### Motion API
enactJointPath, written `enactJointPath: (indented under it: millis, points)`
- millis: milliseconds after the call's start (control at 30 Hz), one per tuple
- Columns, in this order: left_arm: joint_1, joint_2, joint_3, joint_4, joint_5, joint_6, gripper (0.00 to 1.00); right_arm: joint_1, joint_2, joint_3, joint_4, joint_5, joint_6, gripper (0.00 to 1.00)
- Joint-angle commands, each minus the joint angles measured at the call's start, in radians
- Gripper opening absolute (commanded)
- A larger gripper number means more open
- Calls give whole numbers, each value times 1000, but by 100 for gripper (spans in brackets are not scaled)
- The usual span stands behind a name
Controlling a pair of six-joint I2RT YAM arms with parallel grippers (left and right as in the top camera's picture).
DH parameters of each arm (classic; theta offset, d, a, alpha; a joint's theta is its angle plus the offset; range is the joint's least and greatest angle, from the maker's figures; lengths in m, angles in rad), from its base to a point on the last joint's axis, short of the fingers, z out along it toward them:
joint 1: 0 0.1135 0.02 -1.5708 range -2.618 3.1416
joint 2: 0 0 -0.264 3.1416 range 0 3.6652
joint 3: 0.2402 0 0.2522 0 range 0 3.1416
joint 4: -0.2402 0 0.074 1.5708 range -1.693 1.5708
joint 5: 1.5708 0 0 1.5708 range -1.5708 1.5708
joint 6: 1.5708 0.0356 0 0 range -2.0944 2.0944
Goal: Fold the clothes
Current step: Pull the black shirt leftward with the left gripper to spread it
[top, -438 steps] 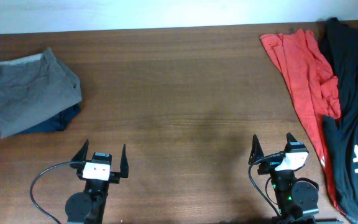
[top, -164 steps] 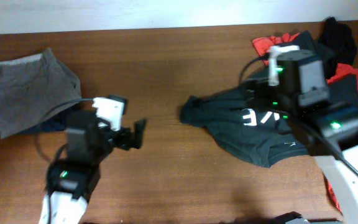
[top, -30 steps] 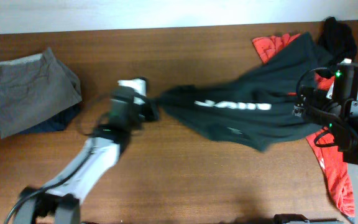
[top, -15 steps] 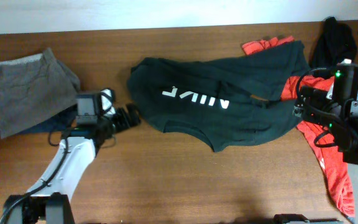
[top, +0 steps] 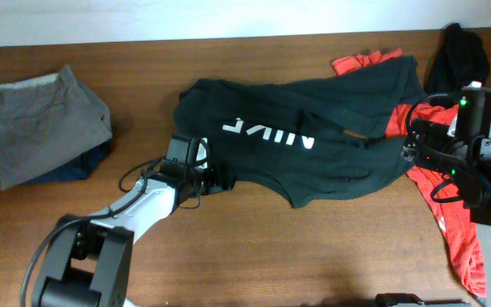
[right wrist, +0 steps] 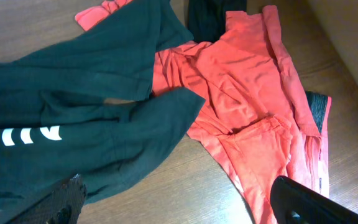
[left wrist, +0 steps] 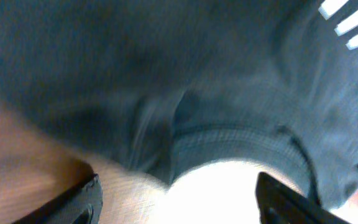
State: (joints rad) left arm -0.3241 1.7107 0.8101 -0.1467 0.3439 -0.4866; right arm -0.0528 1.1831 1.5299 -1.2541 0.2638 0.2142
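The black T-shirt (top: 348, 162) with white lettering lies spread across the table's middle, wrinkled, lettering up. It fills the left wrist view (left wrist: 166, 74), hem nearest. My left gripper (top: 217, 178) sits low at its lower-left edge, open (left wrist: 179, 208), with the shirt's hem between the fingers. The coral-red T-shirt (top: 453, 239) lies at the right, partly under the black one (right wrist: 55, 106); the right wrist view shows it crumpled (right wrist: 241, 81). My right gripper (top: 410, 145) hangs open (right wrist: 185, 205) over the seam between both shirts. A small black piece (top: 463, 51) lies at the back right.
A folded pile, grey shorts (top: 41, 124) over a navy garment, lies at the far left. The table's back edge meets a white wall. Bare wood (top: 314, 247) runs along the front between the two arms.
My left gripper let go of the black T-shirt's edge, and the shirt dropped flat. The left arm swung left, then back right to the shirt's lower-left edge. The right arm rose and moved right.
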Motion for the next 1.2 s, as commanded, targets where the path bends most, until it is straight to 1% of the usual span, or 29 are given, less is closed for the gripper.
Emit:
enactJointPath:
  millis: [0, 33, 67, 133, 200, 233, 333, 467, 633, 700, 733, 767, 800, 833, 900, 967, 1067, 1167]
  points:
    - [-6, 67, -13, 49, -19, -21, 70, -8, -9, 19, 0, 2, 12, 99]
    - [-6, 68, -13, 64, -19, -21, 60, -8, -9, 19, 0, 2, 12, 99]
    - [-6, 68, -13, 71, -23, -21, 53, -8, -9, 19, 0, 2, 12, 99]
    - [-6, 68, -13, 73, -32, -21, 23, -8, -9, 19, 0, 2, 12, 99]
    - [-3, 68, -13, 65, -42, -21, 3, -8, -9, 19, 0, 2, 12, 99]
    - [3, 67, -13, 55, -45, -21, 1, -8, -9, 19, 0, 2, 12, 99]
    - [43, 55, -13, 12, -44, -16, 1, -8, -9, 19, 0, 2, 12, 99]
    - [166, -3, 13, -100, -56, 80, 1, -8, -9, 19, 0, 2, 12, 99]
    - [402, -49, 177, -271, -75, 225, 0, -8, -9, 19, 0, 2, 12, 99]
    - [479, -49, 267, -313, -75, 258, 1, -8, -9, 19, 0, 2, 12, 99]
    - [496, -49, 292, -320, -70, 258, 0, -8, -9, 19, 0, 2, 12, 99]
    - [504, -49, 307, -326, -59, 258, 2, -8, -9, 19, 0, 2, 12, 99]
    - [505, -49, 319, -338, -44, 257, 34, -8, -9, 19, 0, 2, 12, 99]
    - [503, -49, 319, -352, -44, 257, 58, -8, -9, 19, 0, 2, 12, 99]
    - [494, -49, 318, -414, -31, 257, 68, -8, -9, 19, -3, 2, 12, 99]
    - [472, -49, 318, -505, 30, 257, 76, -8, -9, 19, -6, 2, 12, 99]
    - [408, -48, 311, -615, 117, 257, 79, -8, -6, 19, -6, 2, 12, 99]
    - [310, -48, 289, -674, 131, 245, 80, -8, 1, 19, -7, 2, 12, 99]
